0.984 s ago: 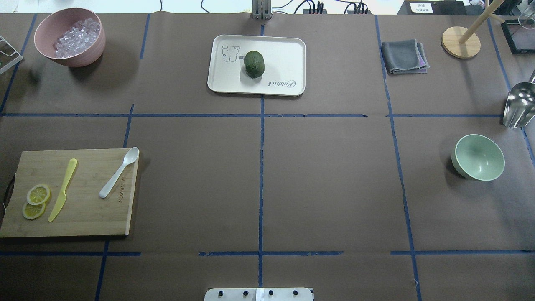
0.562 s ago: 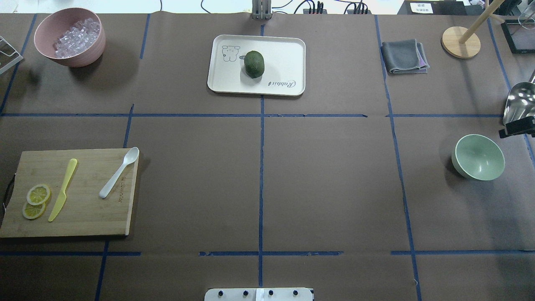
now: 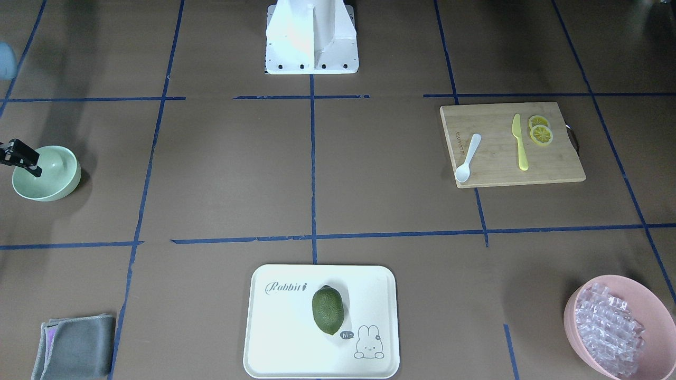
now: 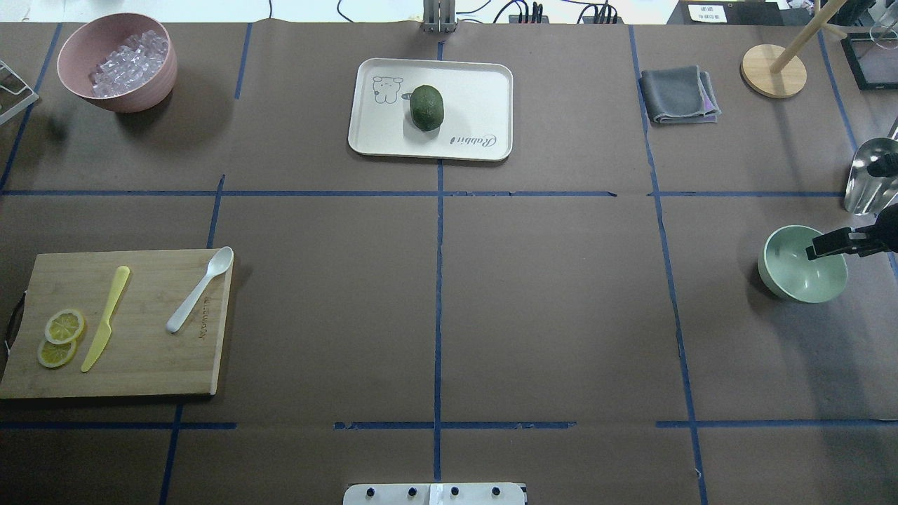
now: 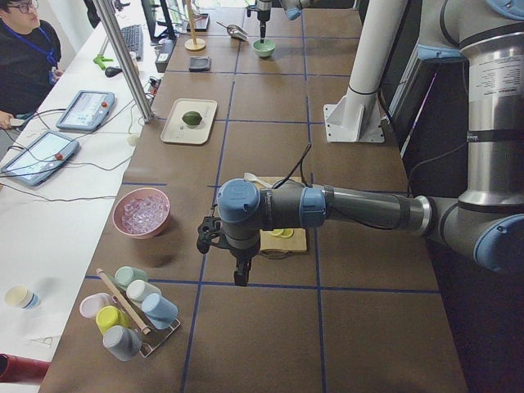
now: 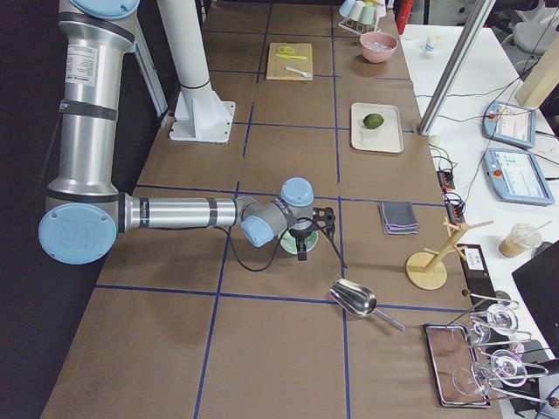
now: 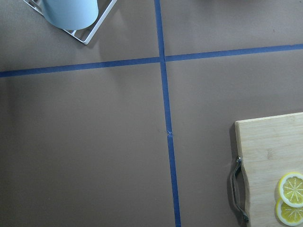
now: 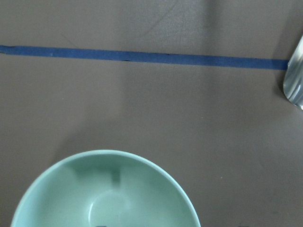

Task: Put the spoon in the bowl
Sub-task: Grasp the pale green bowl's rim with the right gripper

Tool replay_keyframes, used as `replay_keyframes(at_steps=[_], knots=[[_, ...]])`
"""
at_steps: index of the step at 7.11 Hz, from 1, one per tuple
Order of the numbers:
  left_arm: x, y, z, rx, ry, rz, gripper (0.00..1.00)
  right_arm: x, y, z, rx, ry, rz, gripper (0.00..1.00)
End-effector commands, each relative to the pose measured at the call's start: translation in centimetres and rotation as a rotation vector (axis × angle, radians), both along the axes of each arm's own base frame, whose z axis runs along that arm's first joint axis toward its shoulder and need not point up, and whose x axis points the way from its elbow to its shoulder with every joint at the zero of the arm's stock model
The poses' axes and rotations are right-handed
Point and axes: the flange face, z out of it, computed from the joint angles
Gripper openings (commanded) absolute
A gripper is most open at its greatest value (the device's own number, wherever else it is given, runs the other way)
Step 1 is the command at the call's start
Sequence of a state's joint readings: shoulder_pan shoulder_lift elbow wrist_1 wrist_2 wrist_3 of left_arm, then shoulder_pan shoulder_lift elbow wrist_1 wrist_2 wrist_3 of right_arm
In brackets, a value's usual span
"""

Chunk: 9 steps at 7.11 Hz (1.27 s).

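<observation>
The white spoon (image 4: 200,289) lies on the wooden cutting board (image 4: 140,365) at the left, scoop pointing away from the robot; it also shows in the front view (image 3: 468,158). The mint-green bowl (image 4: 793,280) stands empty at the right and fills the bottom of the right wrist view (image 8: 109,198). My right gripper (image 4: 822,247) hangs over the bowl's right rim, seen also in the front view (image 3: 24,158); it is wide open. My left gripper (image 5: 238,274) shows only in the exterior left view, beyond the board's far end; its state is unclear.
A yellow knife (image 4: 105,319) and lemon slices (image 4: 62,338) share the board. A metal scoop (image 4: 866,182) lies just beyond the bowl. A tray (image 4: 477,91) with a lime (image 4: 426,107), a grey cloth (image 4: 677,95) and a pink bowl (image 4: 144,88) of ice stand at the back.
My right gripper has come in from the right edge and moved left over the mint-green bowl. The spoon and the bowl have not moved.
</observation>
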<state>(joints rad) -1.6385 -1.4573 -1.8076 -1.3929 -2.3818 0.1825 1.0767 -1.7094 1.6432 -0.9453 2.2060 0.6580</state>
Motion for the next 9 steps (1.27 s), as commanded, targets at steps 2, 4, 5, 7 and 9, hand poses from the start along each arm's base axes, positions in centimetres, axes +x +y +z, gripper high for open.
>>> replay_keyframes(at_steps=[2,4,5,7,9], knots=[[0.0,0.0,-0.1,0.003,0.002,0.0,1.0,0.3,1.2,1.3,-0.024,0.009,-0.011,0.26],[0.0,0.1,-0.1,0.001,0.003,0.0,1.0,0.4,1.2,0.9,-0.024,0.003,-0.002,0.01],[0.0,0.0,-0.2,0.003,0.003,0.0,1.0,0.4,1.2,0.8,-0.023,0.004,0.0,0.0],[0.0,0.1,-0.1,0.001,0.003,0.0,1.0,-0.1,0.6,-2.3,0.001,-0.032,0.011,0.0],[0.0,0.0,-0.2,0.004,0.003,0.0,1.0,-1.7,-1.3,-9.8,-0.074,-0.165,0.112,0.0]])
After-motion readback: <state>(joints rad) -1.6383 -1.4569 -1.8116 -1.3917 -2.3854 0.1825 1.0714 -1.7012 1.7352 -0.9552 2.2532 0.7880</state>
